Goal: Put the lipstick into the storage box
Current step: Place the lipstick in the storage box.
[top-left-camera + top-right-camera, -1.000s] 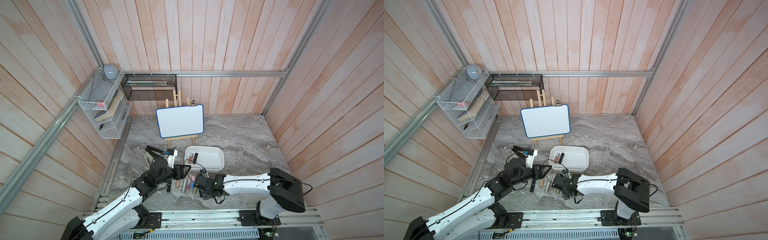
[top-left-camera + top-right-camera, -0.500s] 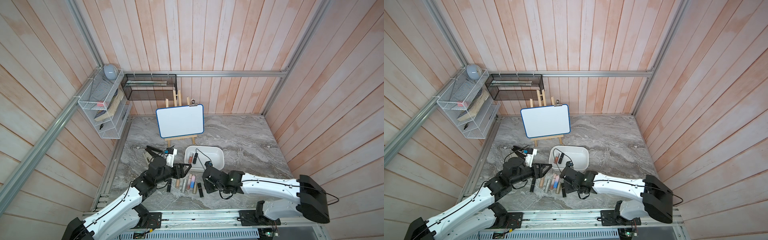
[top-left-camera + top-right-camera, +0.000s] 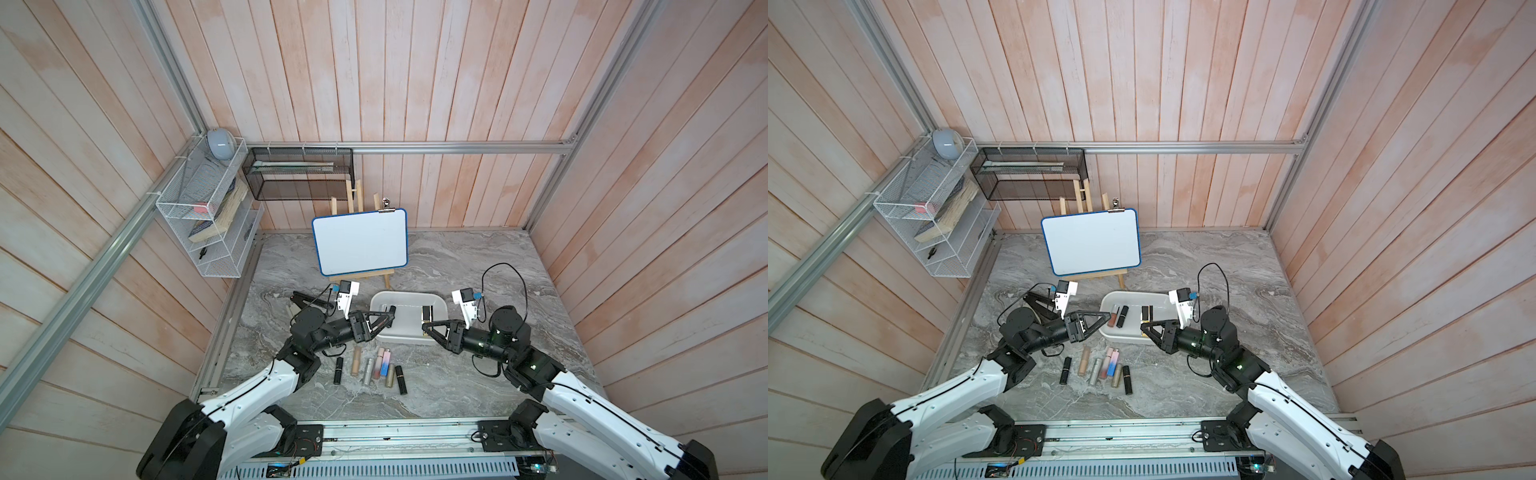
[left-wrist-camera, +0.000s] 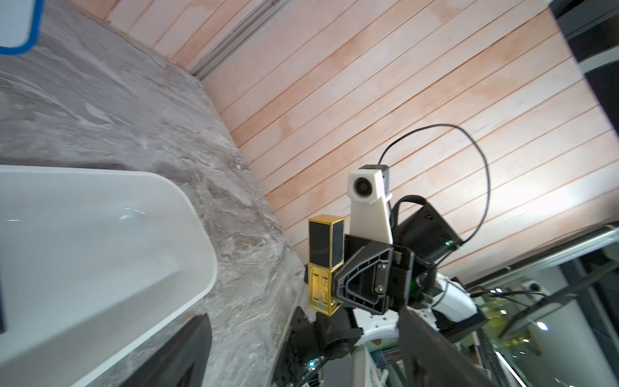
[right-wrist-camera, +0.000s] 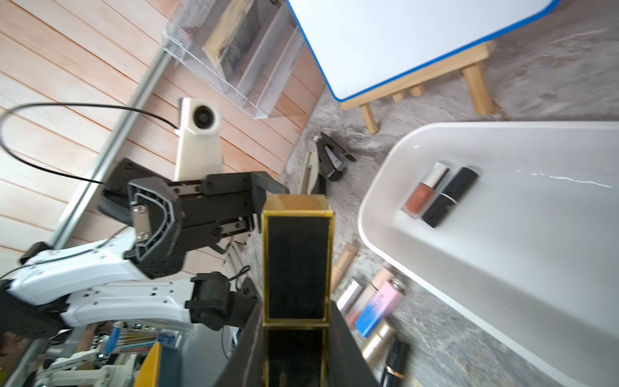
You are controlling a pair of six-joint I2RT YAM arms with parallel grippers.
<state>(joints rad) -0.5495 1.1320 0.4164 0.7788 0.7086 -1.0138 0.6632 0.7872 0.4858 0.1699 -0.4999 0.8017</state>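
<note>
R: your right claw [image 3: 424,328] clamps the gold-black lipstick [image 5: 296,268] high above the table | L: left claw [image 3: 384,323] spread, empty

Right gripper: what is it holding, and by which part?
The right gripper holds the black-and-gold lipstick by its gold base, black end free. The left gripper is open and holds nothing.

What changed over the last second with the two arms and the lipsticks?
The right gripper, shut on the black-and-gold lipstick, rose mostly straight up from the row of lipsticks, turning as it went. The left gripper opened wider. The row, box and whiteboard stayed put.
</note>
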